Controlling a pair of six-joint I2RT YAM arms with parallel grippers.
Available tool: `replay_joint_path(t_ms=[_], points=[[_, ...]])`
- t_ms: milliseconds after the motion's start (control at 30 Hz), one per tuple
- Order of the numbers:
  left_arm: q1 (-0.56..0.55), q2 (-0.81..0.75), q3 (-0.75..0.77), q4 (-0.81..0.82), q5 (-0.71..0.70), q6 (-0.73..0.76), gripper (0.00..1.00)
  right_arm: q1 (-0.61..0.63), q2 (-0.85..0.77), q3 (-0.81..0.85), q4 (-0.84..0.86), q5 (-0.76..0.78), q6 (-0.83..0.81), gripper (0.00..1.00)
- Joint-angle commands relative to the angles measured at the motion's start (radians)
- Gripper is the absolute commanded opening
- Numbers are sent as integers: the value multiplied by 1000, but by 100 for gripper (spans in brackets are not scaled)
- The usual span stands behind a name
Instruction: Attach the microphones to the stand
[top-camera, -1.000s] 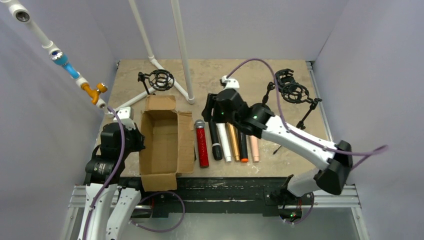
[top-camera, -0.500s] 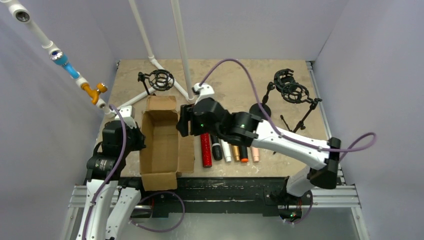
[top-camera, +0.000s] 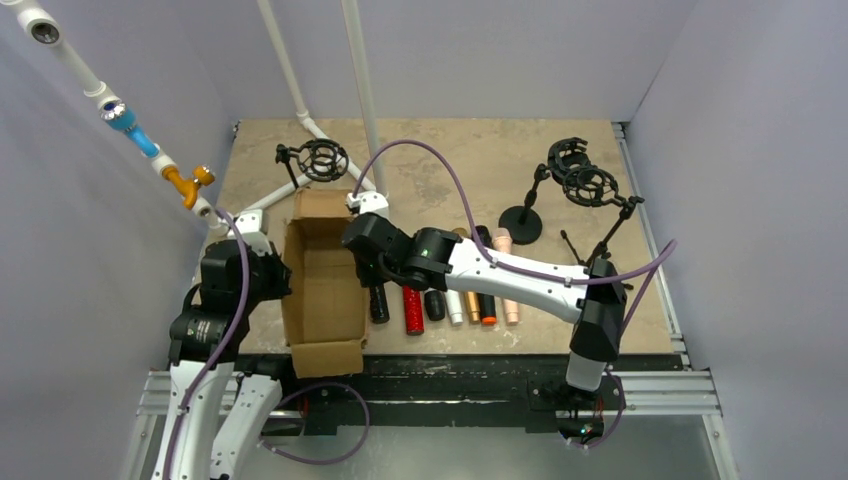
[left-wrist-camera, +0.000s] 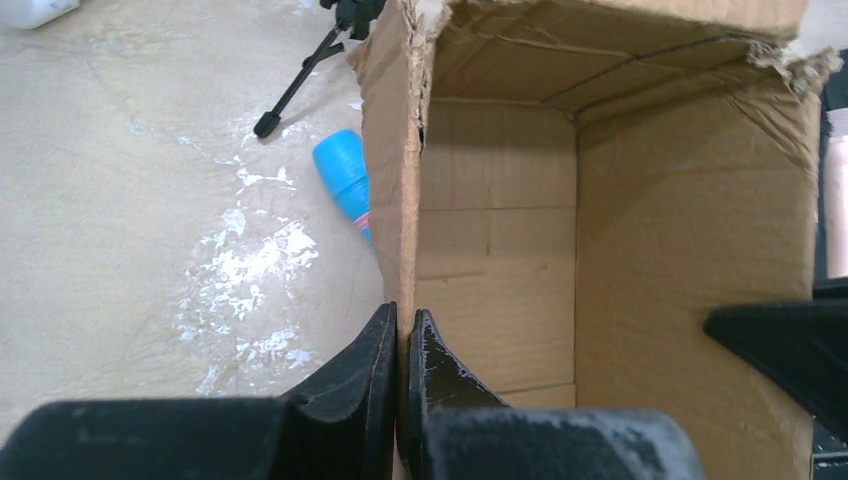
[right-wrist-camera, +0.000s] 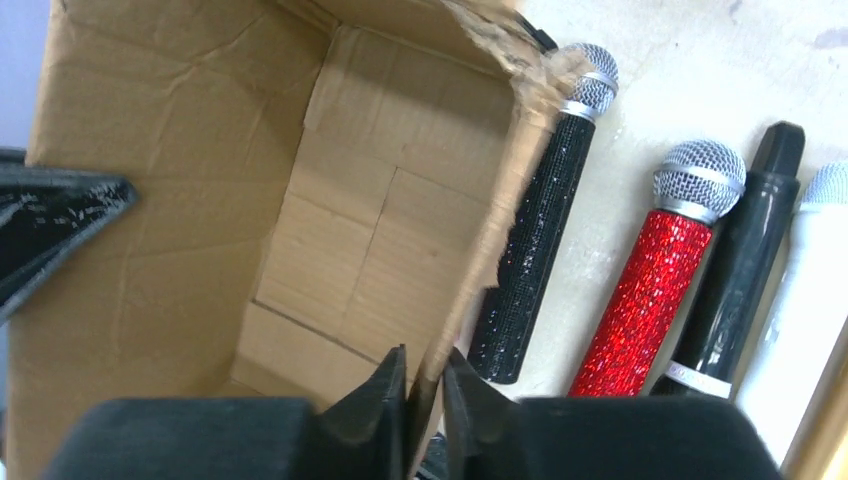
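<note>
Interior of the open brown cardboard box (top-camera: 322, 290) is bare, open to reach from above. Row of slim microphones (top-camera: 455, 305) is lying side by side just right of it, with small gaps. Far beige counter (top-camera: 450, 170) is free between the white PVC pipes (top-camera: 362, 100) and the black round-based stand (top-camera: 521, 224).

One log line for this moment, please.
left gripper: shut on cardboard box wall | right gripper: shut on opposite wall | microphones: lying on table
</note>
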Motion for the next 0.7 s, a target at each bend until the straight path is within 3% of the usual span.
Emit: replay_joint_path(t_ms=[0,33,167,233,300,433,667], points=[[2,-3,69,54,100,-28,4,2,-18,65,0,46,-12,5],[2,0,77,56,125,-22,12,-2,-19,77,-8,55,-19,0],[2,15,117,56,211,26,49,-31,-62,129,-70,97,-45,0],[2,21,140,47,236,51,75,-65,-116,126,-86,88,-62,0],[2,27,165,34,265,71,93,-118,-172,126,-122,81,-80,0],[2,40,202,2,328,94,100,-248,-315,72,-174,70,-129,0],[2,29,237,9,379,90,100,-417,-433,41,-233,77,-194,0]])
